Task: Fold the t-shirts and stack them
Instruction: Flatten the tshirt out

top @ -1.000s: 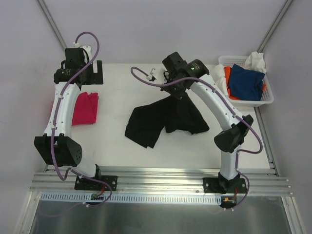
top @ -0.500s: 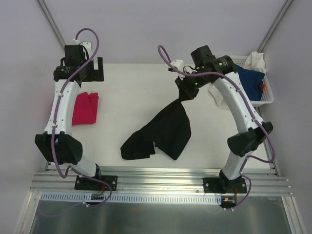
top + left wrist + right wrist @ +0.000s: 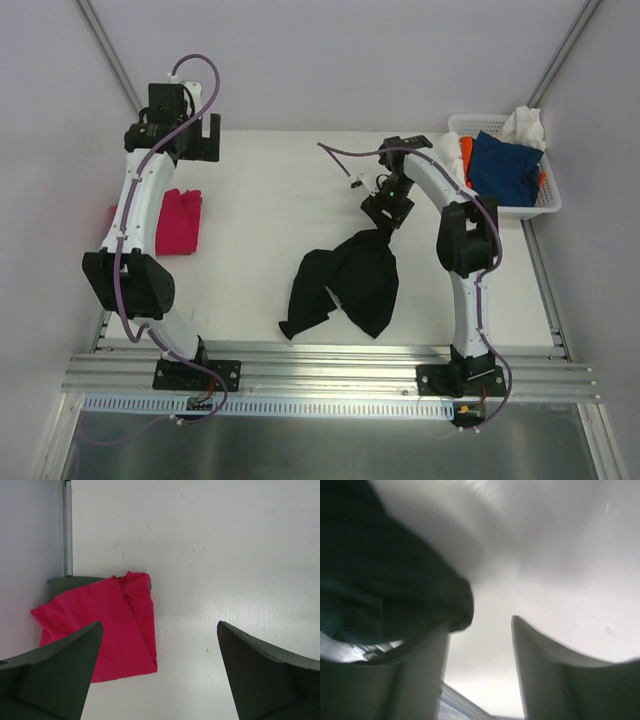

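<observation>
Left of the basket (image 3: 548,200), and nearer the arm bases than it, the black t-shirt (image 3: 355,280) lies crumpled on the table (image 3: 260,200). One narrow end of it runs up to the right gripper (image 3: 385,208), and the rest trails down and away from the basket in two loose lobes. The gripper sits just at that upper end of the cloth.

From the right wrist, which is blurred, the two fingers (image 3: 545,680) stand apart with bare table showing between them. The black cloth (image 3: 380,570) bunches over the tip of the other finger instead of lying in the gap. The gripper (image 3: 481,622) looks parted and holds nothing.

Inside the basket sit a blue t-shirt (image 3: 505,168), an orange one (image 3: 464,153) and a white one (image 3: 525,125).

Farthest from the basket, at the opposite side of the table, the pink t-shirt (image 3: 178,222) lies folded flat. The left gripper (image 3: 195,150) hangs beyond it, toward the back edge. The left wrist view shows the fingers spread wide, with the pink cloth (image 3: 105,630) below and apart from them and the gripper (image 3: 159,625) empty.
</observation>
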Tool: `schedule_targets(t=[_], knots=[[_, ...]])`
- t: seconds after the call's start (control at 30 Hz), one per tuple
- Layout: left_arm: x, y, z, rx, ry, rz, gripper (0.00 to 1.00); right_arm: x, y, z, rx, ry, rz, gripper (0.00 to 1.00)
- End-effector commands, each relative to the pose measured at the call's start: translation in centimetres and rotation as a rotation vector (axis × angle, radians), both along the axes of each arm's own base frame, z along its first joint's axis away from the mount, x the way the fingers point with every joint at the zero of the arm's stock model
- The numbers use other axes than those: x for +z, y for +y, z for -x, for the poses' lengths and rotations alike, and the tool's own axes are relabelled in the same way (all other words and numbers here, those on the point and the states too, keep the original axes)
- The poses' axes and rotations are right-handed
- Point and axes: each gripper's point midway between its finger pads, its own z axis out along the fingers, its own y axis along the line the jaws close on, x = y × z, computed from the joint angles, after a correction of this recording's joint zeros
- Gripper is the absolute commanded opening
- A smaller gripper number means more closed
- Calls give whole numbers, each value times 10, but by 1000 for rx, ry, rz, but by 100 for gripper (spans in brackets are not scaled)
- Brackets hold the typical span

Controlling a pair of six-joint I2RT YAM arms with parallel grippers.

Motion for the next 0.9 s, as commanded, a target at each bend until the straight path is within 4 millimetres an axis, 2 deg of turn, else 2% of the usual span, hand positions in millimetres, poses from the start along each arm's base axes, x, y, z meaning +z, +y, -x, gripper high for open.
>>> schedule_targets(t=[0.0,0.03,0.07,0.17,0.3,0.37,0.43,0.53,0.57,0.63,0.7,0.87], knots=[[1,-13,-9,-47,1,-96,99,53,-4,21,144,-147,-8,69],[1,-15,-11,-60,1,-115,99,52,-4,9,143,-212,-4,88],[-1,-19,-14,-66,7,-132,99,55,-6,8,138,-231,-15,97],[-3,-32,-24,-93,6,-145,99,60,-1,11,136,-201,-87,97],[-1,-59,-32,-149,-10,-129,99,84,14,4,87,-241,-233,97],[0,-77,-32,-200,-13,-83,99,83,22,-1,99,-284,-278,97],[-1,-96,-32,-253,-11,3,99,72,33,-10,123,-322,-316,99],[8,-112,-38,-281,-38,17,99,60,43,-25,145,-350,-356,93],[12,-110,-39,-266,-50,-4,99,59,46,-28,159,-357,-367,87],[12,-109,-38,-260,-50,-25,99,59,48,-34,185,-376,-388,85],[6,-108,-36,-256,-34,-31,99,65,52,-38,178,-381,-411,82],[-4,-103,-39,-228,-13,-51,99,65,61,-34,192,-371,-444,75]])
